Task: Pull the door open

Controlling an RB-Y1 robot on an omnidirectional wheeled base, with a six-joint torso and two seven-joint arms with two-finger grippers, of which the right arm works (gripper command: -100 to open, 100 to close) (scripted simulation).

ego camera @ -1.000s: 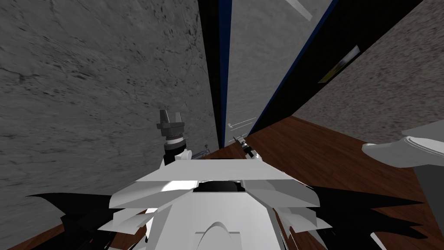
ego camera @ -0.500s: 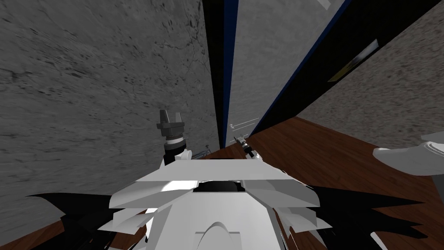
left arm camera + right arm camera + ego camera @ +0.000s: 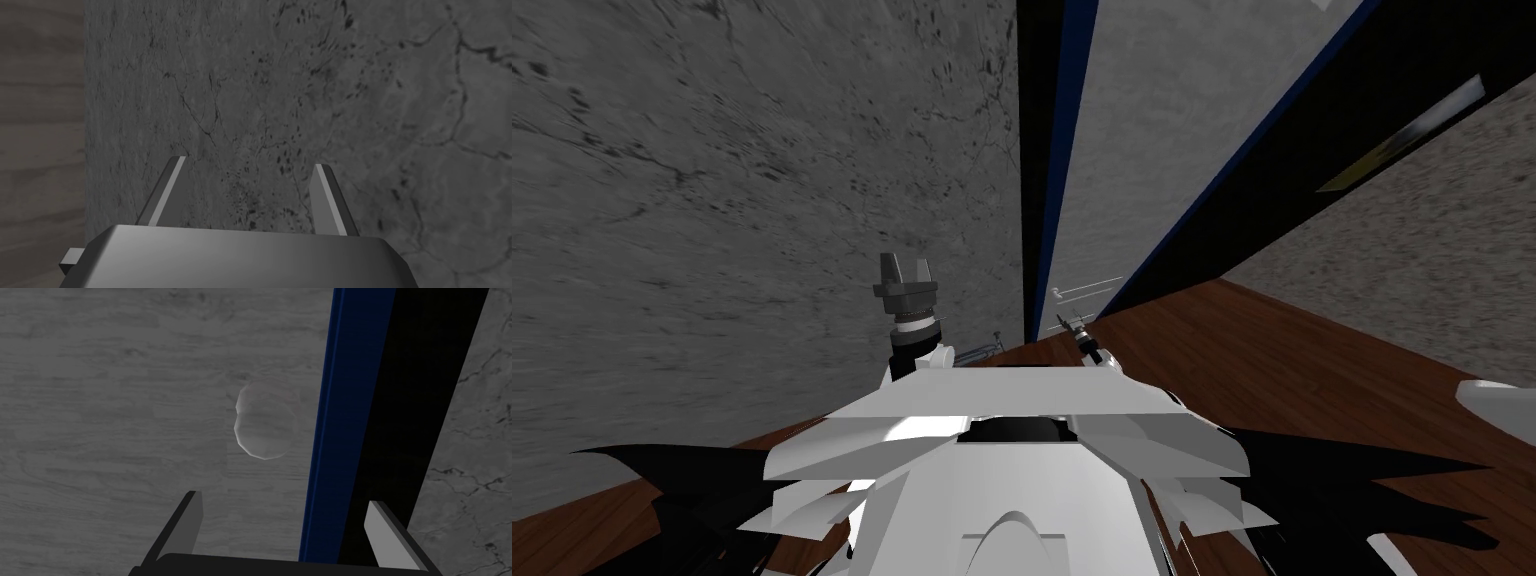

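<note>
My right fingers [image 3: 191,517] spread wide, holding nothing | round knob [image 3: 266,420] ahead between them, untouched | my left fingers [image 3: 327,200] open, empty, facing grey wall [image 3: 310,90]

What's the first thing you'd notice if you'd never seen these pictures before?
Probably the bright blue edge running down the grey door, with a black strip beside it. Next, the round pale knob on that door, straight ahead of the open right gripper, which isn't gripping it. The left gripper is open too, facing a cracked grey stone-look wall.
</note>
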